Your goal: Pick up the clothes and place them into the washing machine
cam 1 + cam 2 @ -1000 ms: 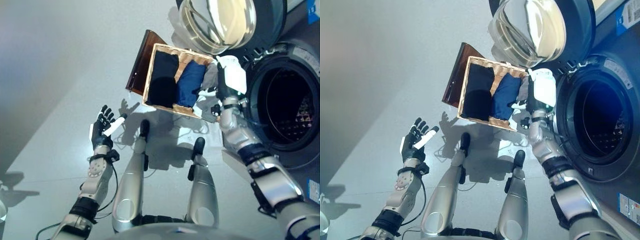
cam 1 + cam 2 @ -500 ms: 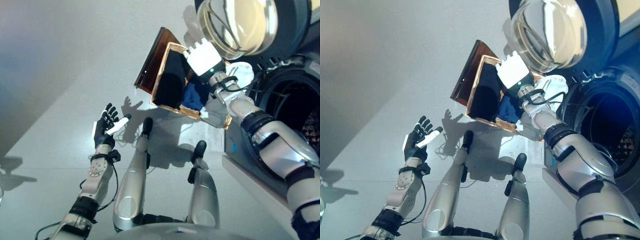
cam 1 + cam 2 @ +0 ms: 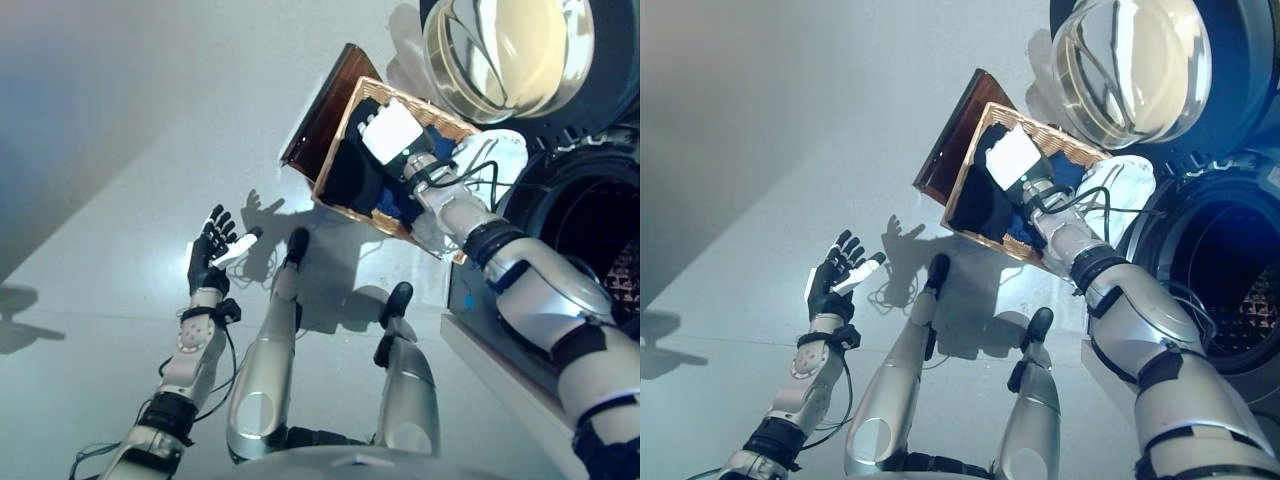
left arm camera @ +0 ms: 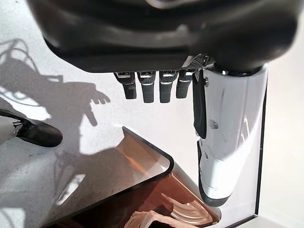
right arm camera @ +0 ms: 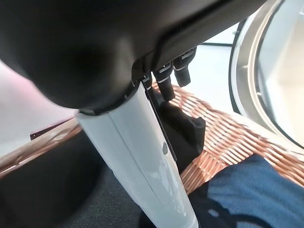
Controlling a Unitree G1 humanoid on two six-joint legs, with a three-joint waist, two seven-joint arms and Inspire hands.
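The shallow wicker basket (image 3: 415, 100) rests on the low dark brown box (image 3: 320, 110) beside the washing machine. It holds a black cloth (image 3: 350, 175) and a blue cloth (image 5: 247, 190). My right hand (image 3: 390, 132) reaches into the basket, fingers straight, just over the black cloth (image 5: 57, 190), with the blue cloth beside it. It holds nothing. My left hand (image 3: 212, 258) is open and empty, held over the floor well left of the basket. In the left wrist view its fingers (image 4: 152, 90) point toward the box's corner (image 4: 118, 175).
The washing machine's round opening (image 3: 600, 220) is at the right, dark inside. Its glass door (image 3: 505, 50) stands open above the basket. A white shape (image 3: 495, 160) lies between the basket and the opening. Grey floor (image 3: 120, 150) stretches to the left.
My right hand has swung from the basket's machine-side edge over the basket and down onto the clothes. The camera has shifted. My left hand has stayed still.
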